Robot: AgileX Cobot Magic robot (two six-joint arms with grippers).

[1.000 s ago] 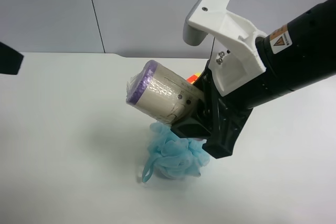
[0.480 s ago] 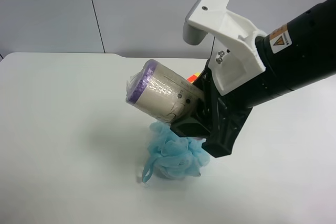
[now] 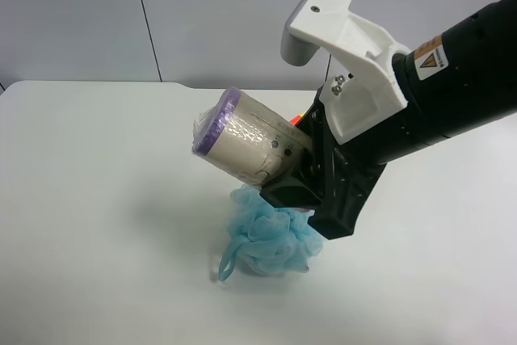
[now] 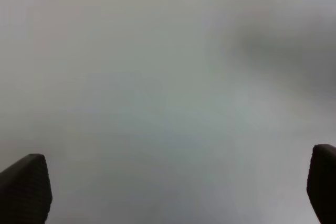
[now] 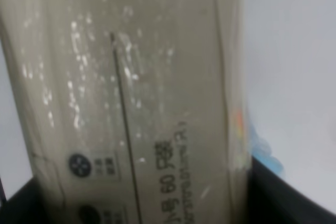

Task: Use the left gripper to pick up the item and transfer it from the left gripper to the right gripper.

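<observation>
The item [image 3: 246,143], a cream-white plastic-wrapped cylinder with a purple end and small black marks, is held in the air above the table. My right gripper [image 3: 303,171], on the black arm with the white bracket and warning label, is shut on its near end. The item tilts up to the left. In the right wrist view the item [image 5: 131,103] fills the picture between the dark fingers [image 5: 286,200]. My left gripper [image 4: 173,187] is open and empty over a blurred grey surface. It is out of the exterior high view.
A blue mesh bath pouf [image 3: 266,236] lies on the white table [image 3: 97,199] right under the held item. An orange-red bit of the puzzle cube [image 3: 297,118] shows behind the gripper. A grey wall stands behind the table.
The black tip of the left arm at the exterior high view's left edge has moved out of view. The right gripper and the item have barely shifted.
</observation>
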